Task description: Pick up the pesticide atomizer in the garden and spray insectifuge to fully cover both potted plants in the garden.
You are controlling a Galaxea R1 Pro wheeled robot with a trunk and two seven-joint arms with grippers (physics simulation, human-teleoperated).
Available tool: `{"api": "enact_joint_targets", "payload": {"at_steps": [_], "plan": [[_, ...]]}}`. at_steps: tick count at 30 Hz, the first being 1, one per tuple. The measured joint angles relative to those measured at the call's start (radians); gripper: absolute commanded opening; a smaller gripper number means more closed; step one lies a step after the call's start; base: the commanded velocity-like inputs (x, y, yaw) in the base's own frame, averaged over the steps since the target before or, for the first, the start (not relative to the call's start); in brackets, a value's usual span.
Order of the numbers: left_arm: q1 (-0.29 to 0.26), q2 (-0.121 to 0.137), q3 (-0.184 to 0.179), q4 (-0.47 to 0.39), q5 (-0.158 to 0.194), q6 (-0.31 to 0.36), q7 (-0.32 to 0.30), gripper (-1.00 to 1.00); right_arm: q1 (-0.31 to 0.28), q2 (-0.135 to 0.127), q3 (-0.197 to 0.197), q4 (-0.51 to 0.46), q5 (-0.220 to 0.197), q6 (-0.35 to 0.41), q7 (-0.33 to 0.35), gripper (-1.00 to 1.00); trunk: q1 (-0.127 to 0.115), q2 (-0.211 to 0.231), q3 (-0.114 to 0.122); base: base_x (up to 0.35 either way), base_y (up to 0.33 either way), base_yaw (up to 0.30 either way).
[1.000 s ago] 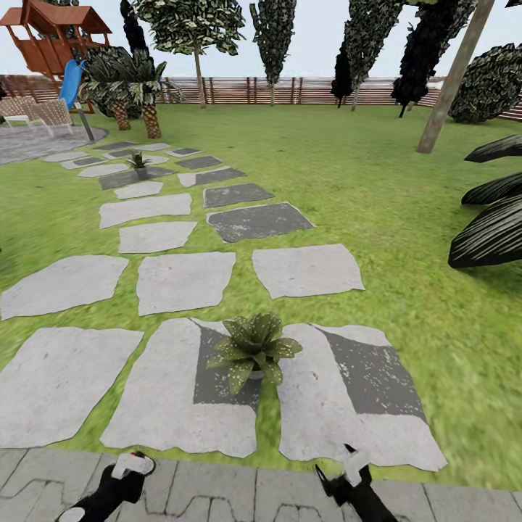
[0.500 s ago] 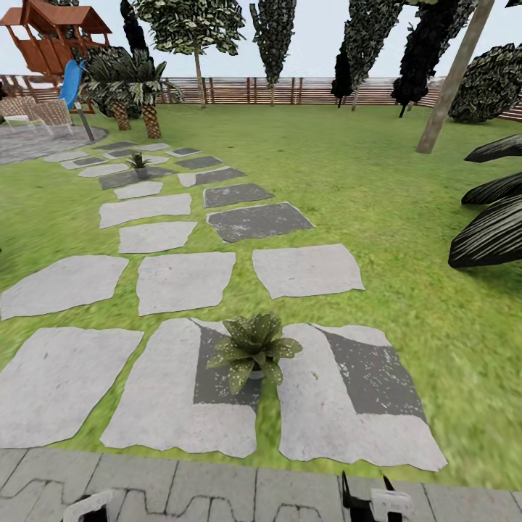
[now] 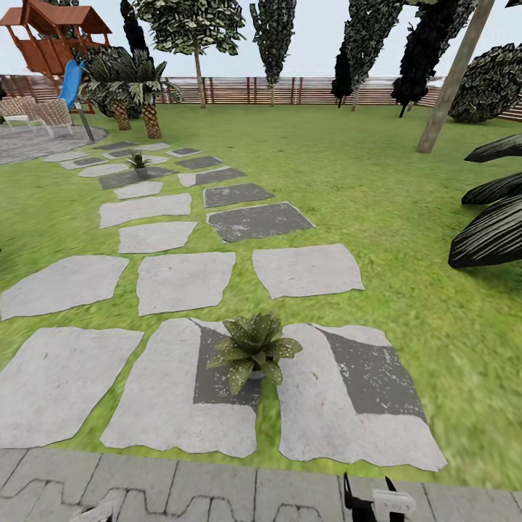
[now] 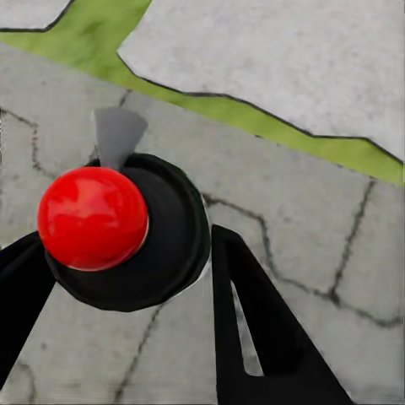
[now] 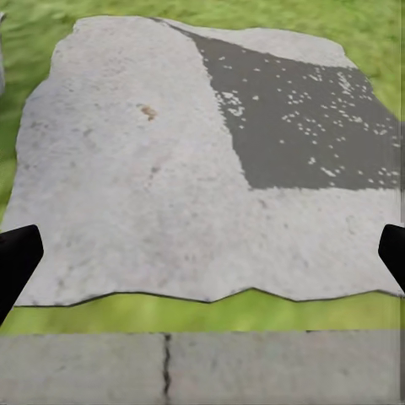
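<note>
Garden: green lawn [image 3: 348, 167] running far back to a brown slatted wooden fence [image 3: 290, 90], with trees along it and a leaning bare trunk [image 3: 453, 80] at far right
Path: flat, irregular stepping stones [image 3: 181, 281], pale grey and dark grey, rough and speckled, leading away to the far left
Near ground: grey cracked paving [image 3: 217, 493] along the closest edge
Far left: red wooden play tower [image 3: 54, 32] with a blue slide, scaly-trunked palms [image 3: 134, 87] beside it
Near potted plant [image 3: 254, 349]: low rosette of pointed mottled leaves, sitting where two near stones meet
Far potted plant [image 3: 138, 161]: small, on the far-left stones
Pesticide atomizer [image 4: 118, 224]: round dark body with a glossy red ball on it and a pale grey nozzle, between the left fingers over the paving
Left gripper [image 4: 126, 295]: black fingers either side of the atomizer; whether they press it I cannot tell
Right gripper [image 5: 202, 257]: fingers spread wide, nothing between, over the near right stone [image 5: 169, 169]
</note>
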Motion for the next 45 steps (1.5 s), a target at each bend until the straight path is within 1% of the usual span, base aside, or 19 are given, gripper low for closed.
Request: {"api": "enact_joint_targets", "payload": {"at_steps": [3,5,10,13,15,19,23,29,33,35,37,38,39,41,45], "plan": [[0.000,0.000,-0.003,0.063,0.001,0.001,0.000,-1.00,0.009,0.004,0.001,0.001,0.000,0.010,0.000,1.00,0.000,0.000,0.000,0.000,0.000,0.000],[0.000,-0.005,-0.005,0.091,0.004,0.004,0.001,-1.00,0.019,0.005,-0.001,0.001,0.000,0.034,0.000,1.00,0.000,0.000,0.000,0.000,0.000,0.000],[0.000,-0.031,-0.007,0.097,0.004,0.005,0.000,-1.00,0.026,0.006,-0.001,0.001,0.000,0.095,0.001,1.00,0.000,0.000,0.000,0.000,0.000,0.000],[0.000,-0.040,-0.005,0.097,0.006,0.004,0.001,-1.00,0.026,0.008,-0.003,-0.002,-0.006,0.105,-0.002,1.00,0.000,0.000,0.000,0.000,0.000,0.000],[0.000,-0.036,-0.002,0.096,0.010,0.005,0.003,-1.00,0.026,0.008,-0.005,-0.004,-0.010,0.107,-0.003,1.00,0.000,0.000,0.000,0.000,0.000,0.000],[0.004,-0.028,-0.002,0.096,0.003,0.001,0.001,-1.00,0.026,0.007,-0.003,-0.003,-0.007,0.108,0.001,1.00,0.000,0.000,0.000,0.065,0.000,0.000],[0.023,-0.022,-0.002,0.094,0.007,-0.001,0.001,-1.00,0.026,0.006,-0.003,-0.002,-0.004,0.108,0.002,1.00,-0.001,0.000,0.000,0.282,0.022,0.000],[0.027,-0.022,-0.004,0.091,0.008,-0.003,0.002,-1.00,0.026,0.006,-0.002,-0.002,-0.002,0.109,0.003,1.00,-0.001,0.000,0.000,0.301,0.155,0.126],[0.027,-0.031,-0.003,0.077,0.010,-0.005,0.003,-1.00,0.026,0.005,-0.001,-0.002,-0.001,0.109,0.001,1.00,0.000,0.000,0.000,0.231,0.218,0.268],[0.026,-0.034,-0.002,0.036,0.012,-0.006,0.003,-1.00,0.026,0.002,-0.001,-0.002,-0.001,0.109,0.001,1.00,0.000,0.000,0.000,0.023,0.284,0.277],[0.025,-0.039,0.008,-0.041,0.002,-0.004,0.004,-1.00,0.026,0.001,-0.001,-0.002,0.000,0.109,0.000,1.00,0.000,0.000,0.000,-0.112,0.292,0.279],[0.025,-0.044,0.007,-0.073,0.004,-0.004,0.005,-1.00,0.026,0.001,-0.001,-0.002,0.000,0.109,0.000,1.00,0.000,0.000,0.000,-0.155,0.289,0.279],[0.026,-0.047,0.010,-0.085,0.006,-0.004,0.005,-1.00,0.026,0.000,-0.001,-0.002,0.000,0.109,0.000,1.00,0.000,0.000,0.000,-0.177,0.286,0.280],[0.026,-0.058,0.009,-0.096,0.004,-0.004,0.005,-1.00,0.026,0.000,-0.001,-0.002,0.000,0.109,0.000,1.00,0.000,0.000,0.000,-0.186,0.285,0.280],[0.027,-0.060,0.007,-0.086,0.001,-0.005,0.004,-1.00,0.026,0.001,0.000,-0.002,0.000,0.109,-0.001,1.00,0.000,0.000,0.000,-0.191,0.283,0.280]]}}
